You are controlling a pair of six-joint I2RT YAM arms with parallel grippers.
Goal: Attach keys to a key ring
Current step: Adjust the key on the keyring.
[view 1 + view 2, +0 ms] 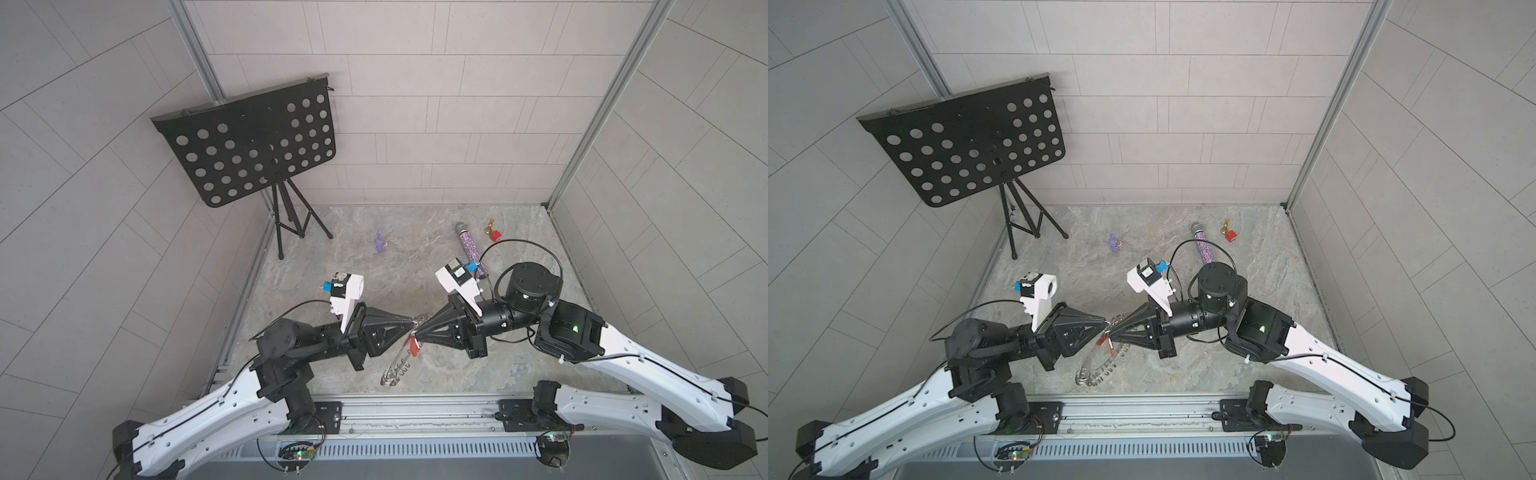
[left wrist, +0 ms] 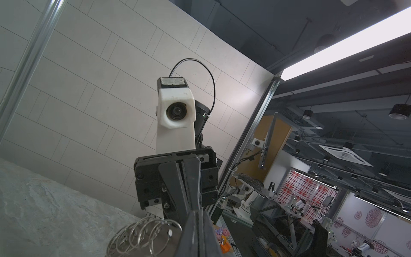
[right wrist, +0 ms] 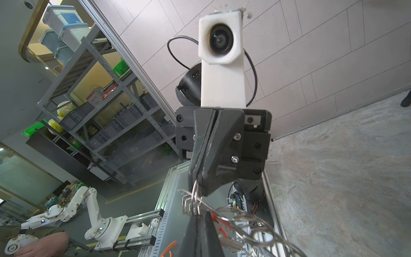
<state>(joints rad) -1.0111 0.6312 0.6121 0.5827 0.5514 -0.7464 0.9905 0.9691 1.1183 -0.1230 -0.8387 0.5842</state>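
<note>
In both top views my left gripper (image 1: 412, 321) (image 1: 1105, 321) and right gripper (image 1: 417, 332) (image 1: 1112, 330) meet tip to tip above the table's front middle. The key ring (image 1: 395, 372) (image 1: 1090, 374), a long chain of wire loops, hangs tilted below them. The left gripper (image 2: 195, 214) is shut on the ring, with wire loops (image 2: 144, 235) beside its fingers. The right wrist view shows a loop pinched at its tip (image 3: 196, 189). The right gripper (image 3: 199, 219) is shut. The key's red tag (image 1: 412, 345) (image 1: 1105, 343) (image 3: 216, 219) sticks out beside its fingertips; the silver blade is hidden.
A black perforated music stand (image 1: 249, 145) stands at the back left. A purple figure (image 1: 380, 243), a glitter microphone (image 1: 471, 251), a gold chess piece (image 1: 490, 227) and a red cube (image 1: 495, 237) lie near the back wall. A metal rail (image 1: 415, 405) runs along the front edge.
</note>
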